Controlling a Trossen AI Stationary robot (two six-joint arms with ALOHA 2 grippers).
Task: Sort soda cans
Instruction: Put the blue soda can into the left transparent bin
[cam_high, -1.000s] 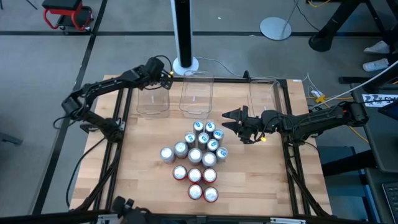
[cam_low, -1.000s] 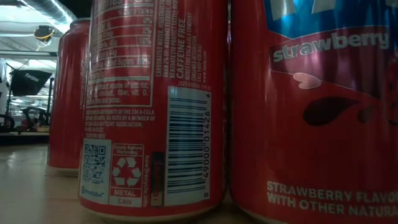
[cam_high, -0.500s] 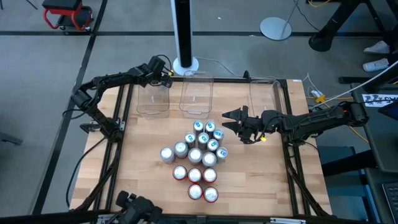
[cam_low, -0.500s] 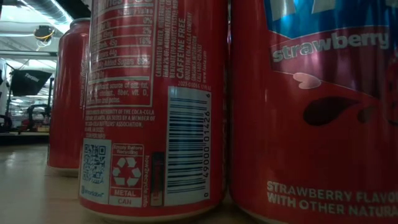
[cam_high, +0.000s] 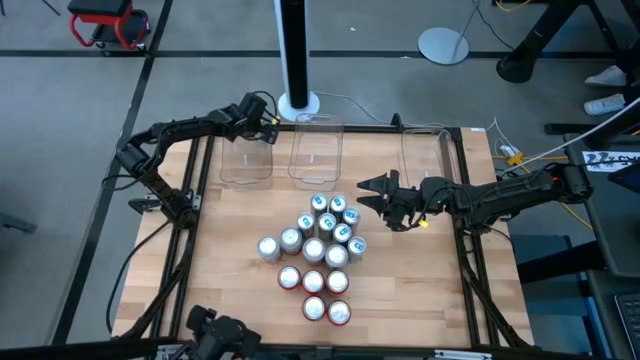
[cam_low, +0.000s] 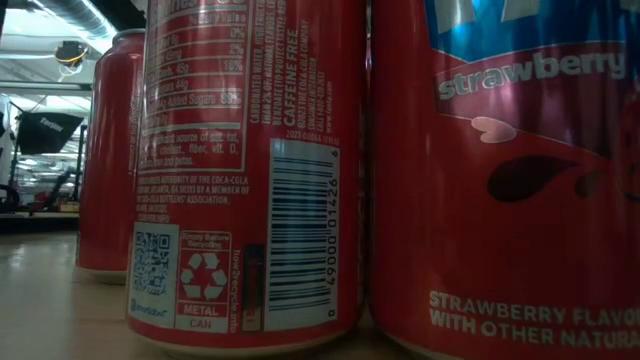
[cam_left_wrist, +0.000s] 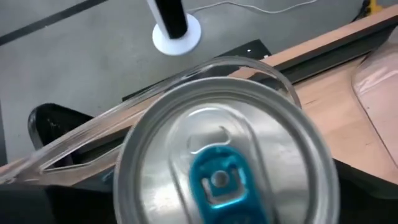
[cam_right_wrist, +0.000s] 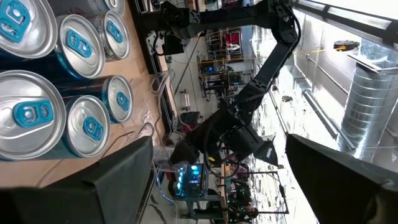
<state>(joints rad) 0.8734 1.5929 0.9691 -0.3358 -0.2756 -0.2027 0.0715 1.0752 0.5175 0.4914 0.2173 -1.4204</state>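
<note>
Several soda cans stand upright in a cluster mid-table: teal ones (cam_high: 330, 215) at the far side, silver-grey ones (cam_high: 290, 240) at the left, red ones (cam_high: 315, 295) nearest. The low view shows the red cans (cam_low: 250, 170) up close. My left gripper (cam_high: 265, 125) hangs over the far end of the left clear tub (cam_high: 245, 160). A can with a silver top and blue tab (cam_left_wrist: 217, 162) fills the left wrist view, with the tub's rim (cam_left_wrist: 93, 134) behind it. My right gripper (cam_high: 372, 190) stands open and level just right of the cluster, with cans (cam_right_wrist: 37, 118) beside it.
Two more clear tubs stand along the far edge, one in the middle (cam_high: 317, 155) and one at the right (cam_high: 425, 155). A white pole base (cam_high: 298, 103) sits beyond the far edge. Bare wood lies left and right of the can cluster.
My left gripper has sunk a little over the far end of the left tub, the arm's elbow swinging inward, and has then kept still.
</note>
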